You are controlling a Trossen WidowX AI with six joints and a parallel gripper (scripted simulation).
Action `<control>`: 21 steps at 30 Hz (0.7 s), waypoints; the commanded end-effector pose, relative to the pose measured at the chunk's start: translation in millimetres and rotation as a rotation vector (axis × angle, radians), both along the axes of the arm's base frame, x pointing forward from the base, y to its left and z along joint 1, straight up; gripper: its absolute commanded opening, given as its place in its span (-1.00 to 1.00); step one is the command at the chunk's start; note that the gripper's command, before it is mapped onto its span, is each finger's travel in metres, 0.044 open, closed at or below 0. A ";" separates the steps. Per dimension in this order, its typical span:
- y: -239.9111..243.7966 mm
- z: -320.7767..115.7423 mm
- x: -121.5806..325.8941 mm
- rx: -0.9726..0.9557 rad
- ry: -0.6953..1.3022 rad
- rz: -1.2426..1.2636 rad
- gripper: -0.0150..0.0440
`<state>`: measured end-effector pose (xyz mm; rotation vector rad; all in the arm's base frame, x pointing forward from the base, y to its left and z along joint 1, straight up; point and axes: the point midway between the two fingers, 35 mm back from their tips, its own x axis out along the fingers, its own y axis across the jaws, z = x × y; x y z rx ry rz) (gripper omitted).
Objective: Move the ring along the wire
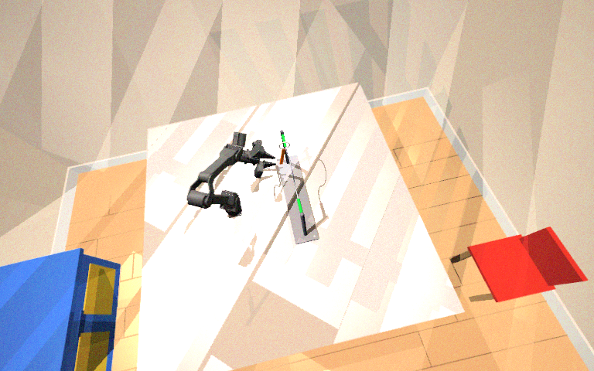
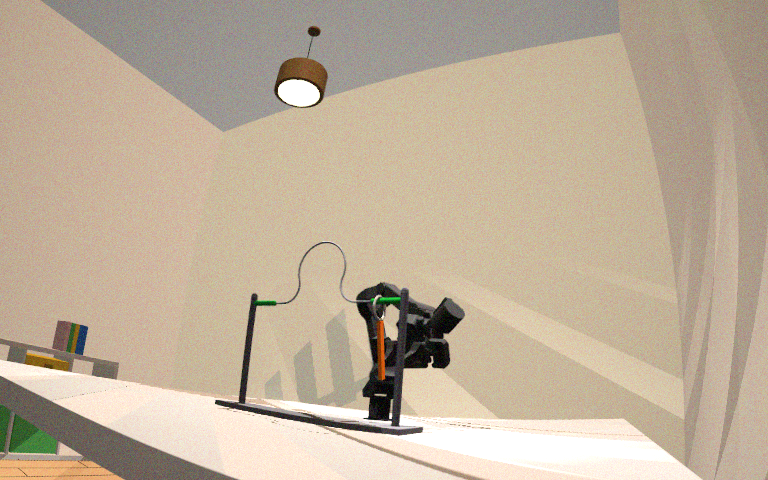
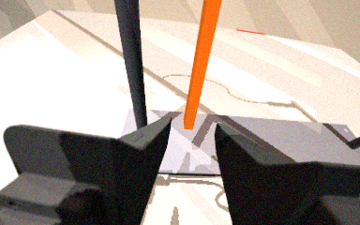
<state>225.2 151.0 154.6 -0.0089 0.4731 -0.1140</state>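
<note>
From the top, my black jointed arm [image 1: 219, 164] reaches over a pale table [image 1: 196, 280], and my black two-fingered claw [image 1: 275, 161] points at a slim orange handle [image 1: 282, 156] without clamping it. The handle belongs to a thin pale ring [image 1: 284, 149] near the green part of the wire [image 1: 284, 139] at one end of a long grey base [image 1: 307, 219].

From outside, the wire arches up between two dark upright posts [image 2: 247, 350] [image 2: 400, 356]. The ring [image 2: 374, 313] hangs around the wire at the inner end of the green part beside the right-hand post in this view, close to where the thin grey part begins. The orange handle [image 2: 381, 350] hangs straight down from it. My arm [image 2: 376, 339] stands behind.

From my wrist, my two dark fingertips stand apart, with nothing gripped. The handle's lower end [image 3: 188, 123] shows beyond and between them, and a dark post [image 3: 132, 66] rises to its left.
</note>
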 end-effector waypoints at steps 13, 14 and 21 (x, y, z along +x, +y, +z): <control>-0.2 3.9 -4.2 0.003 -0.006 -0.004 0.05; -0.2 3.9 -4.2 0.003 -0.006 -0.004 0.05; 1.5 5.7 -10.6 0.002 0.001 -0.001 0.23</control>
